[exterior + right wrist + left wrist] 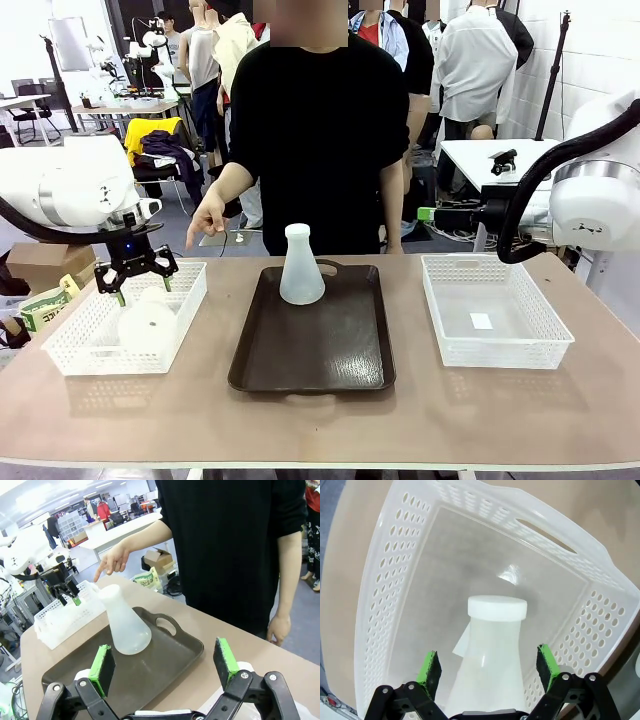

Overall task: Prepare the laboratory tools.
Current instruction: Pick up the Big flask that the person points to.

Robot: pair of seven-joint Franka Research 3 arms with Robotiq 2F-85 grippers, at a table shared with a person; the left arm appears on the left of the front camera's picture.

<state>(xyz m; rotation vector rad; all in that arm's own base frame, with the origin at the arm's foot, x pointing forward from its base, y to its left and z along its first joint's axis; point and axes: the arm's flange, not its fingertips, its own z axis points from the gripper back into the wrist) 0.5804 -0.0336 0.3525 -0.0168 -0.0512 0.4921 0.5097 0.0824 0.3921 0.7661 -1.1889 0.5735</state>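
One frosted-white conical flask (301, 266) stands upright on the dark brown tray (318, 365); the right wrist view shows this flask (125, 625) on the tray (170, 655) too. A second flask (147, 323) lies on its side in the white mesh basket (75, 345) at the left. My left gripper (135, 276) hovers open just above it. In the left wrist view this flask (495, 645) lies between the spread green pads (430, 669) without touching them, gripper (489, 667) open. My right gripper (165, 665) is open and empty, held off the table to the right of the tray.
Another white mesh basket (492, 345) sits at the right with a small paper slip inside. A person stands at the far side, one hand (208, 222) pointing down toward the left basket (65, 620). A cardboard box (40, 262) stands off the table's left edge.
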